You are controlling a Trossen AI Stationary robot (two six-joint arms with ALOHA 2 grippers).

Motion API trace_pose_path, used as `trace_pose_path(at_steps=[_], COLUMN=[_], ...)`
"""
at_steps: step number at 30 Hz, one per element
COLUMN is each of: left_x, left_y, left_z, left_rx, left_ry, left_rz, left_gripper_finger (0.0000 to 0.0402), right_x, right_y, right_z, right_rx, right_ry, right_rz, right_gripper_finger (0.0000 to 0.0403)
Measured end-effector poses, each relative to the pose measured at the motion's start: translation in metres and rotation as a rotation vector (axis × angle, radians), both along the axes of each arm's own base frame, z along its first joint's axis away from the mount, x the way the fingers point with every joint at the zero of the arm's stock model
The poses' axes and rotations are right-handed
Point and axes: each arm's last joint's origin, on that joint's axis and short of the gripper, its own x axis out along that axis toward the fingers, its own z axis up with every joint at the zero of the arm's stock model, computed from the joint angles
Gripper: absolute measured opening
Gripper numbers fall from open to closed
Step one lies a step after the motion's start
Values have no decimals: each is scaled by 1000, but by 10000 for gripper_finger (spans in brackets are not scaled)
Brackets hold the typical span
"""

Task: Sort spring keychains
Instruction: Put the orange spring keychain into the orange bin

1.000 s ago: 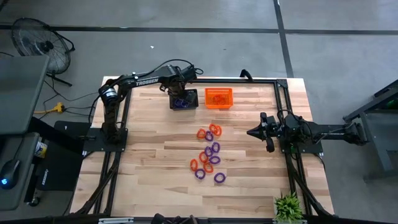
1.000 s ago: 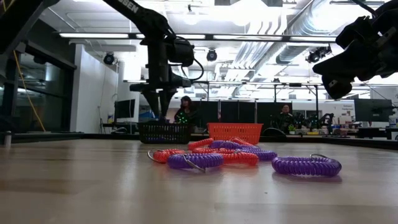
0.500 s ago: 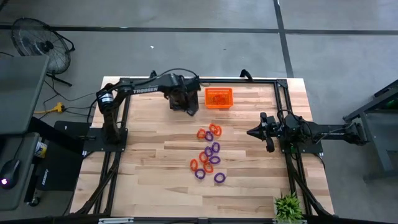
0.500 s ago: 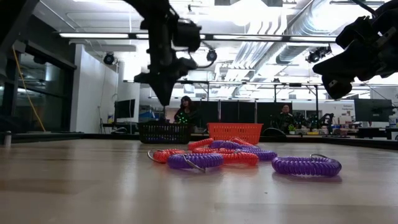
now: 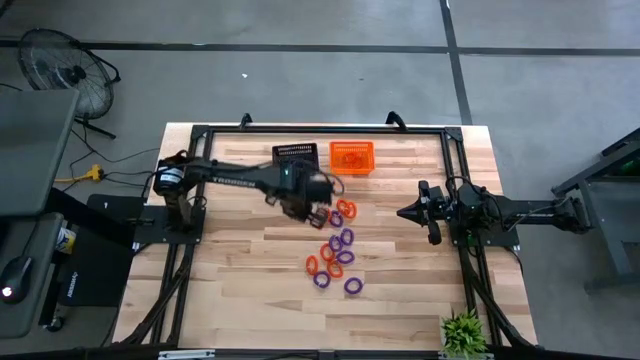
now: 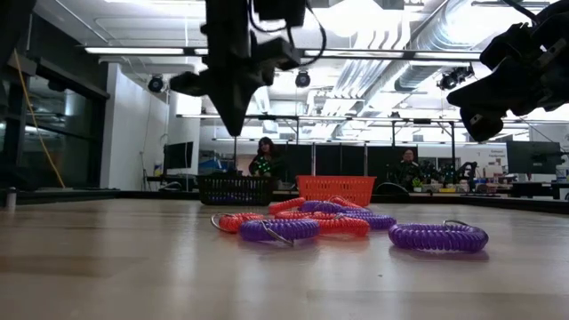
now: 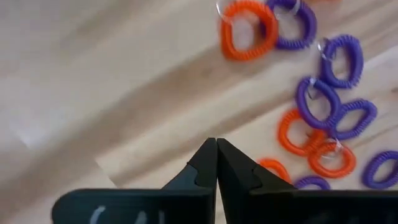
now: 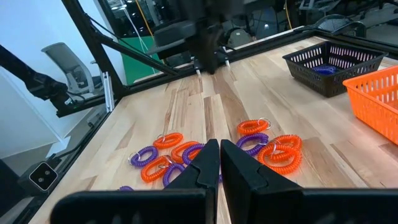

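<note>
Several purple and orange spring keychains (image 5: 335, 245) lie loose in a pile on the wooden table's middle (image 6: 338, 222). My left gripper (image 5: 310, 208) hangs shut above the pile's far left end, pointing down (image 6: 236, 129). It is clear of the table and nothing is between its fingers (image 7: 216, 144). My right gripper (image 5: 403, 212) waits shut at the table's right, pointing level toward the pile (image 8: 219, 144). At the far edge stand a black mesh basket (image 5: 295, 157) with a purple keychain (image 8: 323, 68) inside and an orange mesh basket (image 5: 351, 157).
A dark metal frame (image 5: 455, 180) runs along the table's left, far and right sides. A small green plant (image 5: 462, 332) stands at the near right corner. Bare wood lies to the left of the pile. People sit in the room beyond the baskets (image 6: 264, 160).
My left gripper has swung from above the black basket toward the table's near edge and now hangs by the pile's far left end. Its fingers have shut on nothing along the way. The keychains and the right arm have kept still.
</note>
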Motion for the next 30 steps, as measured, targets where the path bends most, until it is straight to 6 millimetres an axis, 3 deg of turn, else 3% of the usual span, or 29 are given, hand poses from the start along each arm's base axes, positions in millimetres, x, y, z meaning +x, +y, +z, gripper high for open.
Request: trace_pose_path(at_steps=[7,15,20,25,30], left_x=[-3,11,20,23,27], left_y=[-49,-90,-99,-105,-106], left_z=[0,-21,-44,-54,-63], left_rx=[-22,-83,-105,-116,-139], left_ry=[-8,-56,-32,-6,3], left_rz=[115,165,180,176,157], left_gripper_finger=[1,0,0,3,34], right_x=[0,0,0,0,0], right_y=[0,0,0,0,0], right_z=[0,0,0,0,0], right_rx=[0,0,0,0,0], right_ry=[0,1,0,0,0], right_rz=[0,0,0,0,0], right_gripper_finger=[11,11,11,11,11])
